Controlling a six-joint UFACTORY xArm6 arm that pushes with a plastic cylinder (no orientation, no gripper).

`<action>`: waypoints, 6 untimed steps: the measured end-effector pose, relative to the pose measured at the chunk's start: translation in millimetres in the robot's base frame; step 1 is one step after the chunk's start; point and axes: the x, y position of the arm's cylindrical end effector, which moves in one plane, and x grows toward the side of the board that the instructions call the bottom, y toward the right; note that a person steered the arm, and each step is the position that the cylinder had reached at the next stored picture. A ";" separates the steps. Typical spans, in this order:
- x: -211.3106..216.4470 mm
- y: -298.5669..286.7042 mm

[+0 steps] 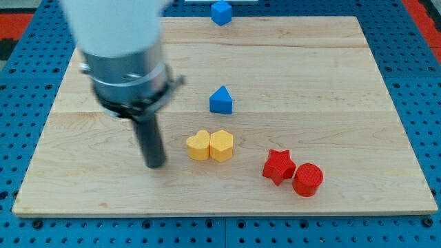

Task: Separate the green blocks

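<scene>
**Tip left of the yellow pair**

My tip (156, 165) rests on the wooden board (331, 83); it is a bare rod, with no claw to spread or pinch; just to its right, near the view's middle, the yellow heart (198, 145) touches the yellow hexagon (222, 145); farther right sit the red star (278, 166) and red cylinder (307, 180); up and right, two blue blocks (221, 100); no green blocks show.

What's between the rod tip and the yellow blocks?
Nothing: the camera view shows bare wood between my tip and the yellow heart block, which touches the yellow hexagonal block.
</scene>
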 end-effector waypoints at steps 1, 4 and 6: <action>-60.3 -15.1; -158.9 -93.9; -79.3 -38.1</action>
